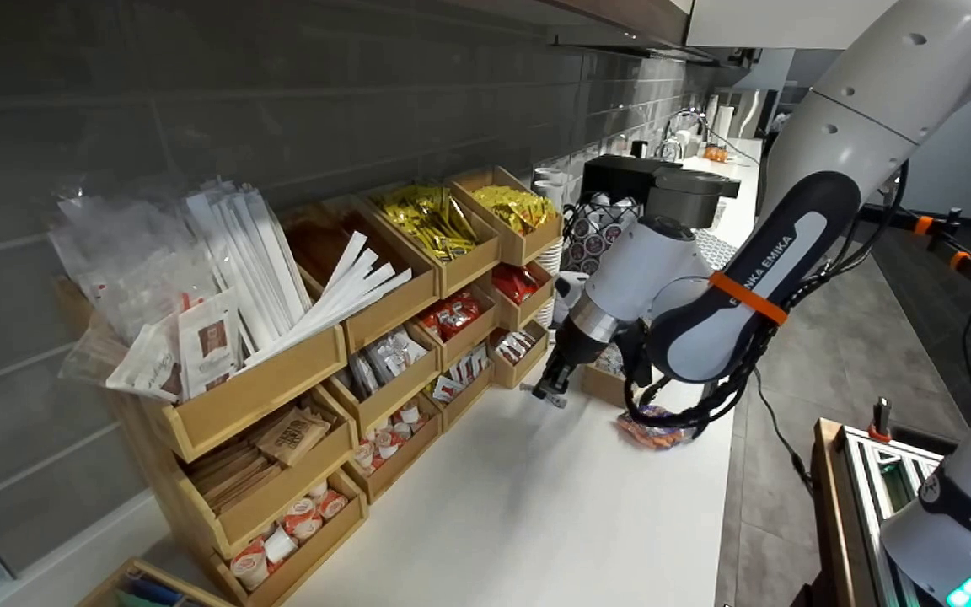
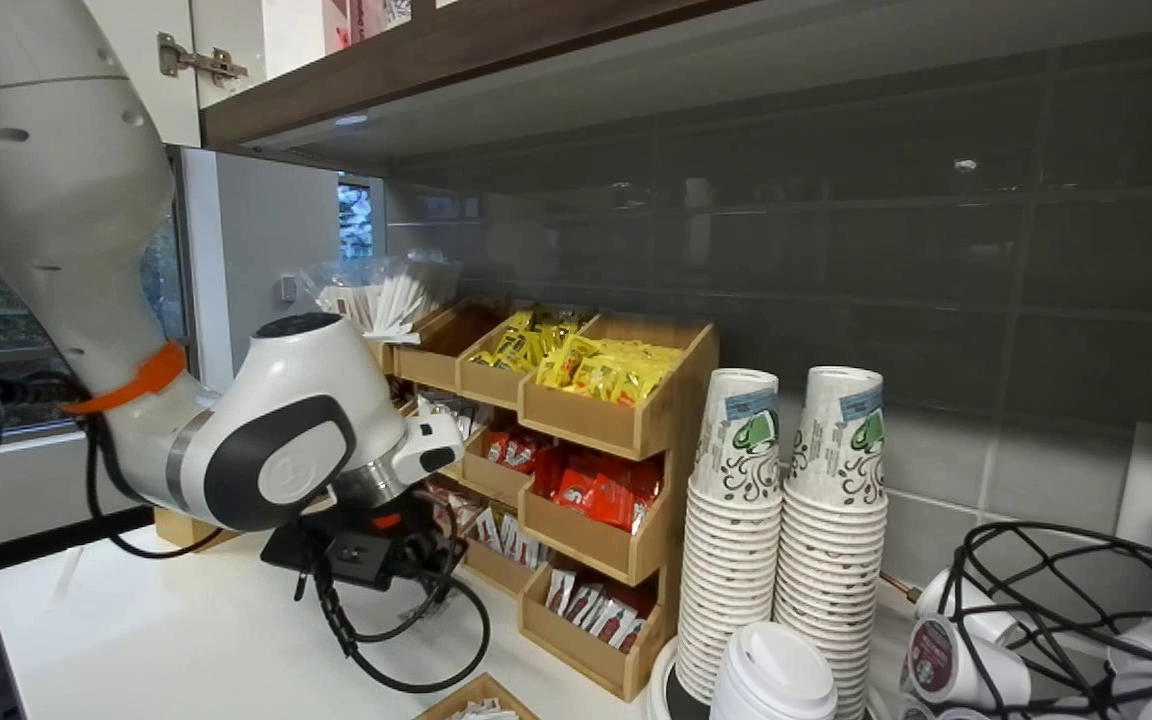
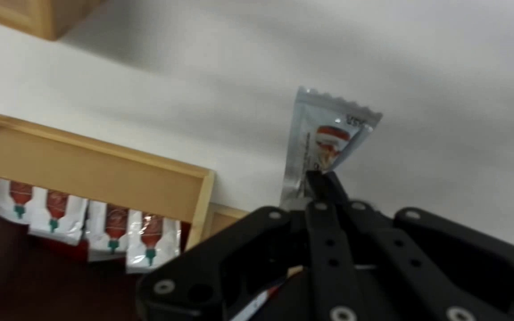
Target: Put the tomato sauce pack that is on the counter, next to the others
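Note:
Pinched in the tips of my gripper [image 3: 322,176] is the tomato sauce pack [image 3: 312,133], a small silvery sachet with a red printed picture, creased where the fingers press it. In an exterior view the gripper [image 1: 550,389] points down, with the pack [image 1: 555,400] close over the white counter [image 1: 528,506]; whether it touches the surface I cannot tell. The others, white sachets [image 3: 116,225] with red bottle prints, lie in a low wooden compartment [image 3: 92,147], left of the gripper in the wrist view. Those sachets [image 2: 596,612] also show in an exterior view, where the arm hides the fingertips.
Yellow packets [image 2: 611,370] and red packets [image 2: 601,490] fill compartments above. Stacked paper cups [image 2: 731,560] stand beside the organizer. A small wooden box [image 1: 605,386] and a purple-patterned bag [image 1: 654,428] sit on the counter near the arm. An upper cabinet [image 2: 496,90] overhangs the organizer.

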{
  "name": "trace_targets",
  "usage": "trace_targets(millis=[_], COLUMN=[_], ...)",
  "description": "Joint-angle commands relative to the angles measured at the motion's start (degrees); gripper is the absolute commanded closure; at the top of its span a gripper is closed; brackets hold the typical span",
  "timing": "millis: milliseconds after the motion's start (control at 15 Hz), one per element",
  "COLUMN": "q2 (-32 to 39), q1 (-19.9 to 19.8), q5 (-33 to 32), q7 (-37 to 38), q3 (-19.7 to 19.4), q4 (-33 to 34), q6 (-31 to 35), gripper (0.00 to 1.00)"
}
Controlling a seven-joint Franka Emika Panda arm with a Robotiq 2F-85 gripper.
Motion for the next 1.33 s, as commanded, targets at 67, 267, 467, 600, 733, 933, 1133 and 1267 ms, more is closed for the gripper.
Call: trace_targets(millis=[67, 267, 467, 600, 733, 933, 1133, 1267], q2=[-2.9, -2.5, -2.0, -1.9, -1.7, -1.4, -0.6, 0.4], q1=[6.5, 9.3, 11.0, 11.3, 11.5, 11.3, 10.8, 10.3], q5=[-0.1, 0.3, 1.5, 2.5, 3.3, 4.4, 5.6, 6.8], q7=[7.4, 11.1, 15.0, 17.1, 19.1, 20.7, 21.1, 21.0], q3=[-9.4, -12.9, -14.1, -13.6, -12.9, -11.0, -8.0, -5.5], q4=[-1.9, -1.5, -1.3, -1.3, -1.2, -1.0, -0.1, 0.9], q6=[0.1, -0.3, -0.2, 0.2, 0.3, 0.7, 1.6, 2.3], gripper=[1.0, 1.0, 1.0, 1.0, 1.0, 1.0, 1.0, 1.0])
